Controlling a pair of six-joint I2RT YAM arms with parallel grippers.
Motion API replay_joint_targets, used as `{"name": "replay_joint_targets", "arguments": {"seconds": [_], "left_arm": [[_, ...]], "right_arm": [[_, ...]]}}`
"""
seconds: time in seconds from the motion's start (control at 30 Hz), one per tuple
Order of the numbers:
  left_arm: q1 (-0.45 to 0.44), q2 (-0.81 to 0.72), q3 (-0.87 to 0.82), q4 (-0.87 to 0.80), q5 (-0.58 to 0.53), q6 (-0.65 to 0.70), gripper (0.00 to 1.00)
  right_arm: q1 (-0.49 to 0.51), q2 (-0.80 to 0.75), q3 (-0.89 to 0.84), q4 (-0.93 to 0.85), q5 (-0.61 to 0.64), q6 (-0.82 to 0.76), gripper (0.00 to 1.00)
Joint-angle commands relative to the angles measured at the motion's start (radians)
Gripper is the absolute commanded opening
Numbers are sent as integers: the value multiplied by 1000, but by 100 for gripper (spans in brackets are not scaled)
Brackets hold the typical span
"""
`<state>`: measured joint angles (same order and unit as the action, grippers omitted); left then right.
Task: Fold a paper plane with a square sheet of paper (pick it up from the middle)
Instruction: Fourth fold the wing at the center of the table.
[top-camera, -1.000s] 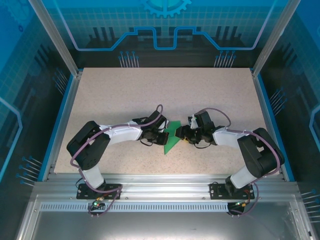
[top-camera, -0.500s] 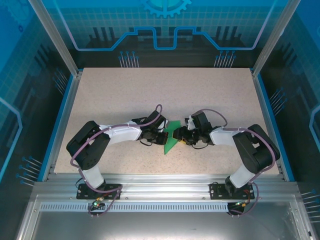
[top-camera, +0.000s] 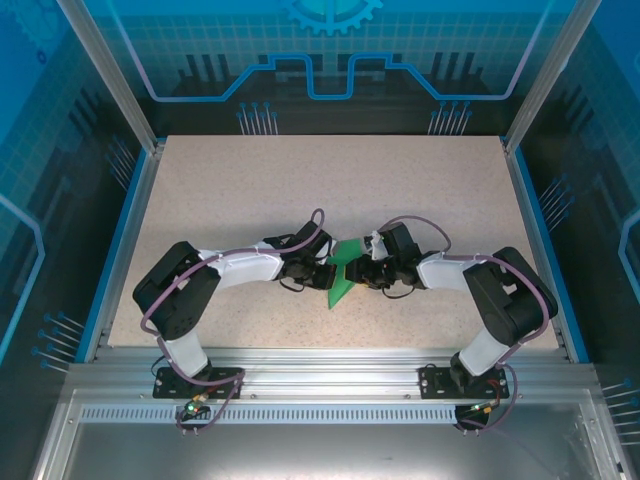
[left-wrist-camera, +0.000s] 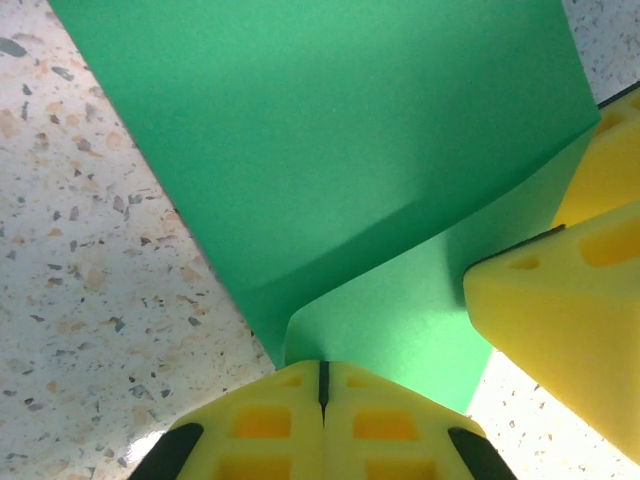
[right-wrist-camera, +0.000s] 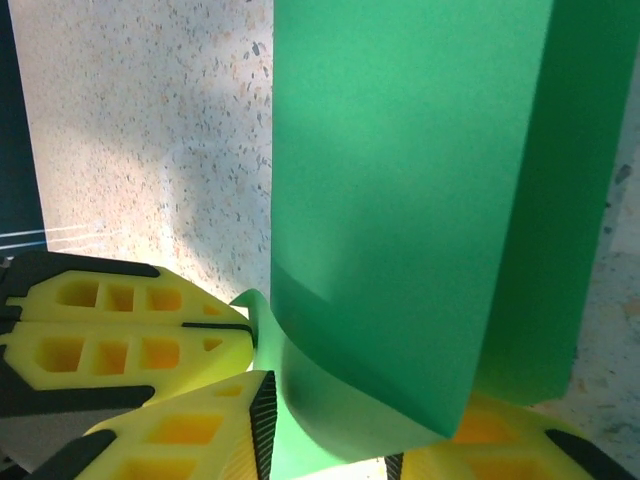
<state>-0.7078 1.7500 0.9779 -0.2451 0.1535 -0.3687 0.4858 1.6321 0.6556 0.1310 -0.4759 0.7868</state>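
Note:
The square sheet of paper (top-camera: 343, 272) is bright green and partly folded, and it lies at the table's middle between both grippers. My left gripper (top-camera: 327, 272) is shut on one curled edge of it, its yellow fingertips (left-wrist-camera: 322, 375) pressed together. In the right wrist view the paper (right-wrist-camera: 400, 180) stands up as a tall folded flap. My right gripper (right-wrist-camera: 330, 450) has its jaws apart, with the flap's curved fold between its fingers (right-wrist-camera: 200, 430). The right gripper's yellow fingers (left-wrist-camera: 560, 320) also sit beside the paper (left-wrist-camera: 330, 140) in the left wrist view.
The speckled beige table (top-camera: 330, 190) runs back to a blue-lit rear wall. Metal frame posts (top-camera: 110, 75) stand at the back corners, and blue rails (top-camera: 125, 245) line the sides. Both arm bases (top-camera: 195, 380) sit on the near aluminium rail.
My right gripper has slid left to the paper, and its jaws have narrowed around the fold. The left gripper has stayed shut in place.

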Motion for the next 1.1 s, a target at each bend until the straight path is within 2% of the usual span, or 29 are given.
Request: {"name": "replay_joint_targets", "arguments": {"seconds": [0.0, 0.2, 0.3, 0.43, 0.6, 0.7, 1.07], "left_arm": [[7, -46, -22, 10, 17, -27, 8], [4, -147, -68, 26, 35, -51, 30], [-3, -221, -122, 48, 24, -75, 40], [-67, -308, -180, 55, -63, -101, 47], [-203, -303, -174, 25, -233, -125, 50], [-256, -267, -167, 20, -310, -157, 51], [-350, -124, -84, 2, -508, -164, 53]], "right_arm": [[12, 17, 27, -37, 6, -23, 29], [27, 11, 47, -81, 50, 3, 15], [42, 7, 61, -107, 76, 25, 14], [62, 2, 82, -139, 97, 47, 13], [74, -22, 91, -170, 110, 76, 13], [74, -55, 85, -181, 116, 90, 13], [74, -83, 60, -165, 84, 134, 17]]}}
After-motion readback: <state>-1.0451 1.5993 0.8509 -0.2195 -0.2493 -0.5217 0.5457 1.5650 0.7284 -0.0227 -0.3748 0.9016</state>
